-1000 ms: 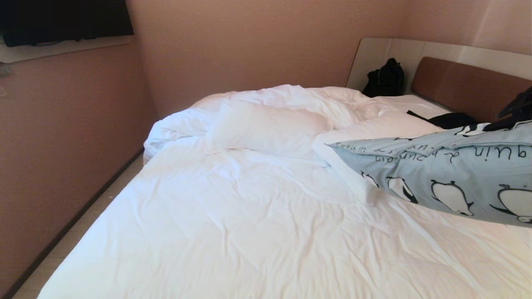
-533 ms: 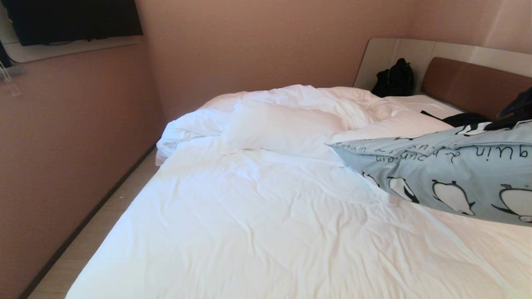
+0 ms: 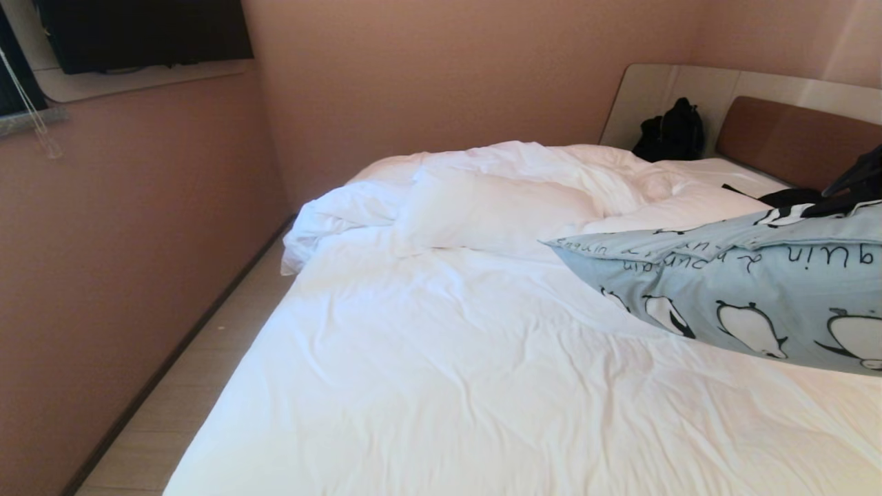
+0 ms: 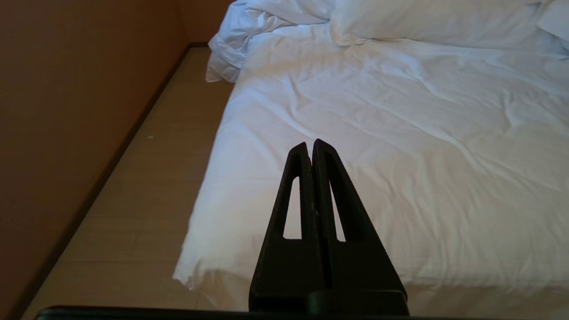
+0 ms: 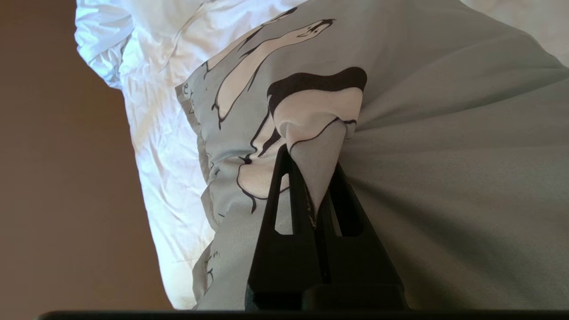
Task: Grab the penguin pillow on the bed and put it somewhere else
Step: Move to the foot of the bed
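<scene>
The penguin pillow (image 3: 744, 296), pale blue with black-and-white penguins and handwritten text, hangs lifted over the right side of the bed (image 3: 448, 372). My right gripper (image 5: 311, 160) is shut on a pinched fold of the penguin pillow (image 5: 422, 133); in the head view only a dark part of that arm (image 3: 858, 182) shows above the pillow at the right edge. My left gripper (image 4: 310, 143) is shut with nothing in it, hanging low above the near left corner of the bed (image 4: 400, 133).
A plain white pillow (image 3: 496, 210) and a bunched white duvet (image 3: 537, 162) lie toward the far side. A black backpack (image 3: 672, 131) leans by the brown headboard (image 3: 792, 141). A strip of floor (image 3: 207, 372) runs between bed and left wall.
The whole scene has slid to the right in the head view, so the camera has moved. The penguin pillow keeps its place in the picture, still held by the right gripper.
</scene>
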